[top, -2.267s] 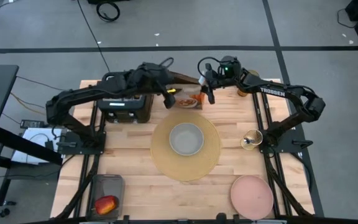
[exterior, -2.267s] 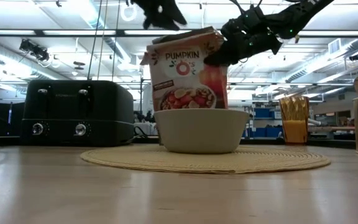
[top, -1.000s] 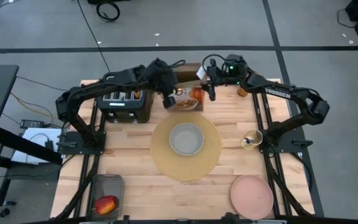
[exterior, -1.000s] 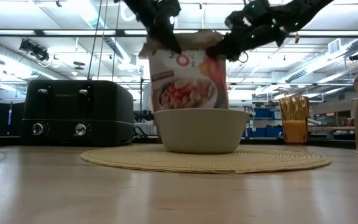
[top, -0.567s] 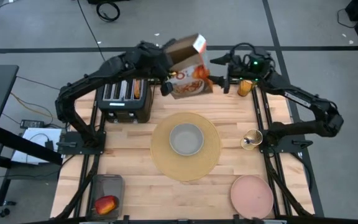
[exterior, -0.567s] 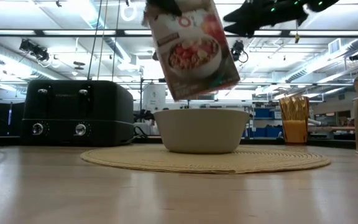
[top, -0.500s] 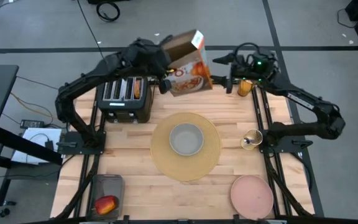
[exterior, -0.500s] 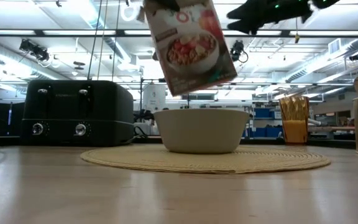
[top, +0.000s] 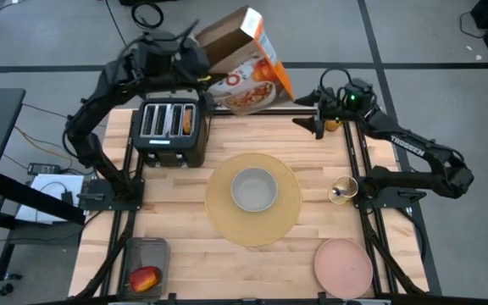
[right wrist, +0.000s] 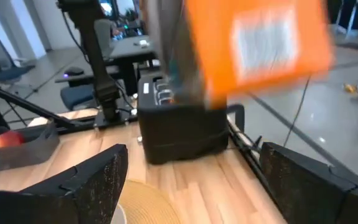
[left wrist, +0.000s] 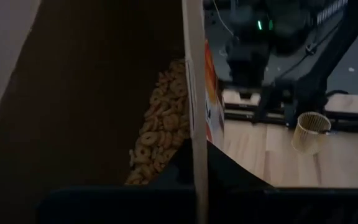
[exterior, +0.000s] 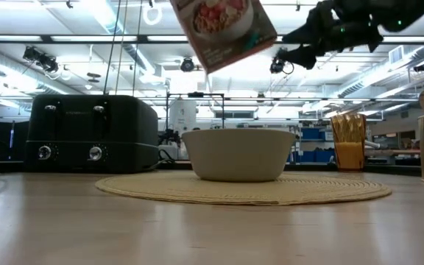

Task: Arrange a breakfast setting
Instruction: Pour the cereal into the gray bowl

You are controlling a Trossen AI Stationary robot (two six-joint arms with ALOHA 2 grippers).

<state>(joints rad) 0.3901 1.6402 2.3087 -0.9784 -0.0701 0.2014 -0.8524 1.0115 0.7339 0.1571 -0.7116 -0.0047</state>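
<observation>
My left gripper (top: 203,76) is shut on an open cereal box (top: 242,63), which is raised high and tilted over the table's far edge. Cereal rings (left wrist: 160,127) show inside it. Below, a grey bowl (top: 254,188) stands on the round tan placemat (top: 288,222). My right gripper (top: 306,119) hovers open at the far right, apart from the box, its fingers (right wrist: 98,180) spread wide. A pink plate (top: 343,267) lies near right. The apple (top: 145,278) sits in a grey tray near left. The amber glass (exterior: 350,147) stands far right. My left gripper pinches one wall of the box at its open top edge (left wrist: 195,134), one finger inside the box and one outside. The box hangs lifted clear of the table, tilted, its printed front (exterior: 223,26) facing the near side.
A black toaster (top: 170,131) with bread in one slot (top: 187,123) stands far left, under my left arm. A wire cup (top: 343,190) stands at the right edge beside the placemat. Bare wood lies near the front edge between tray and plate.
My left gripper has carried the cereal box up off the table behind the bowl and toward the far left; the box now hangs high and tilted. My right gripper has let go of the box's top and drawn back toward the table's right edge.
</observation>
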